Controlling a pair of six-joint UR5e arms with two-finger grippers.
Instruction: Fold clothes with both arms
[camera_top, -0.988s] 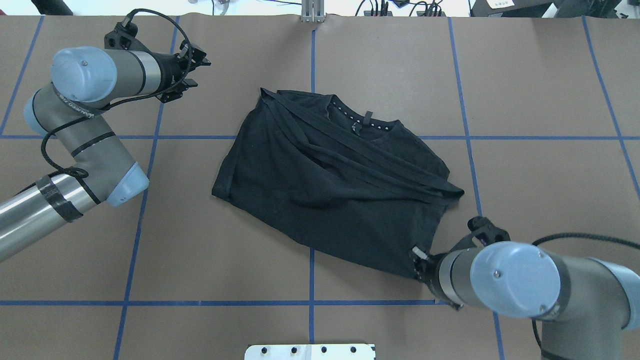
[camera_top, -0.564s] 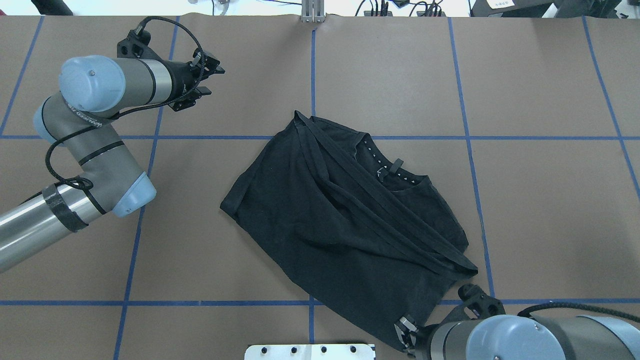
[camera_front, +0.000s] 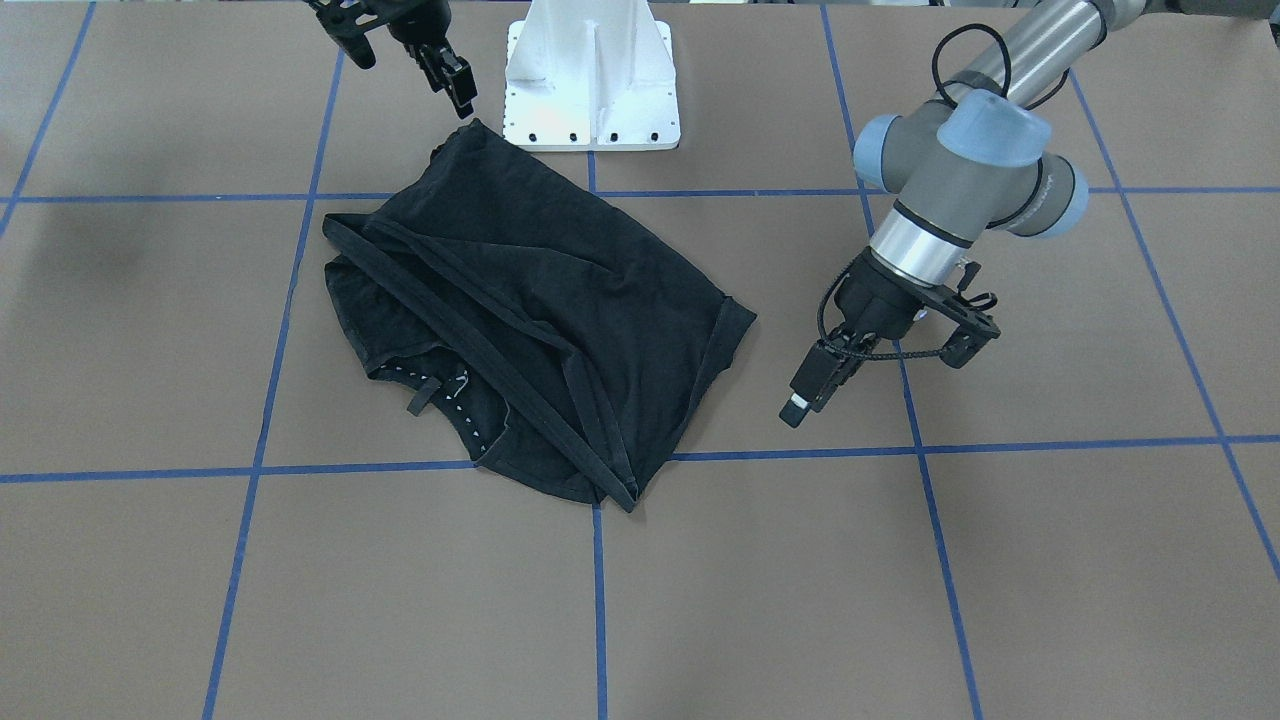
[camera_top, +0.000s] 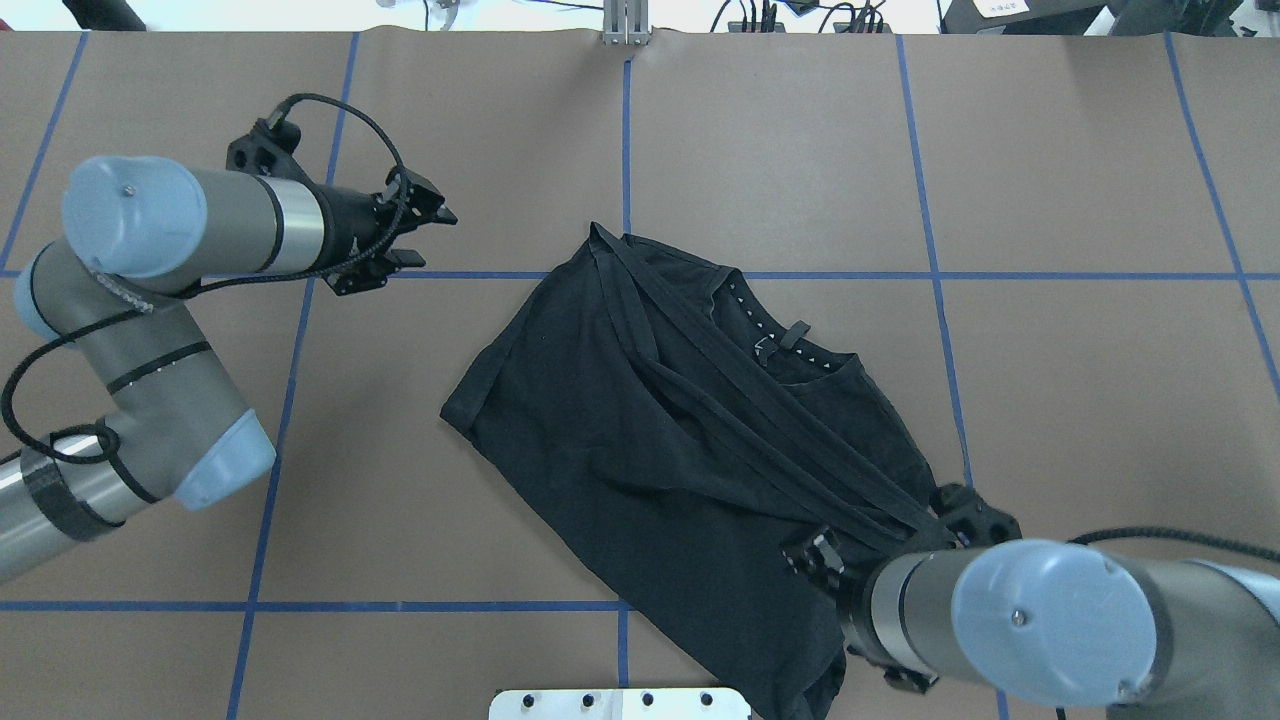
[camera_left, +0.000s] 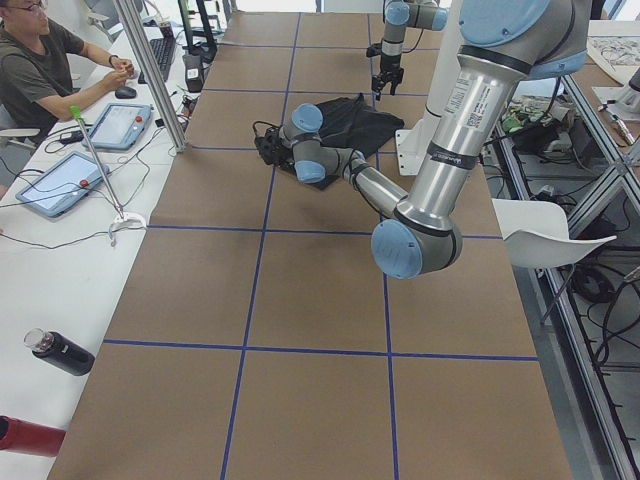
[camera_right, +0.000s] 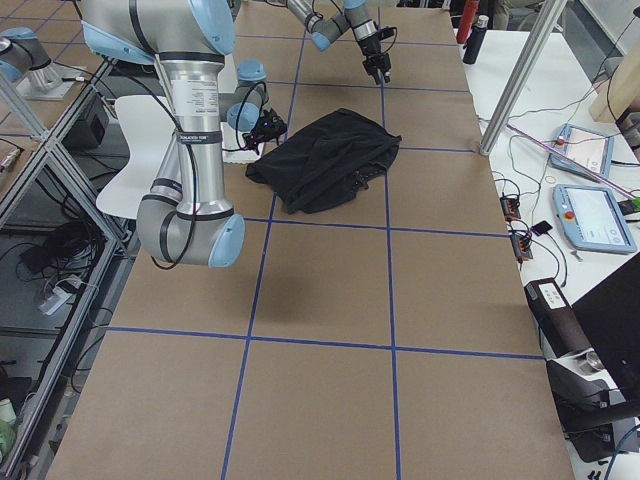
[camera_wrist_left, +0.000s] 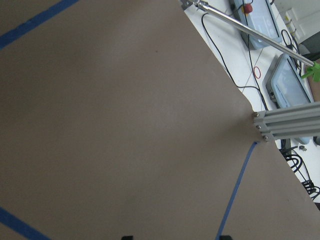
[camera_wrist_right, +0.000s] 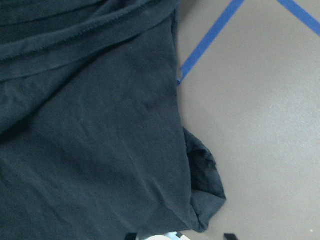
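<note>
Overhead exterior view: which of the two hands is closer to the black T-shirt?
The right hand, at the T-shirt's corner nearest the white base, with cloth in its wrist view. The left hand is apart from it, over bare table.

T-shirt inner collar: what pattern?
White dots on the black inner collar; overhead exterior shows it best.
</note>
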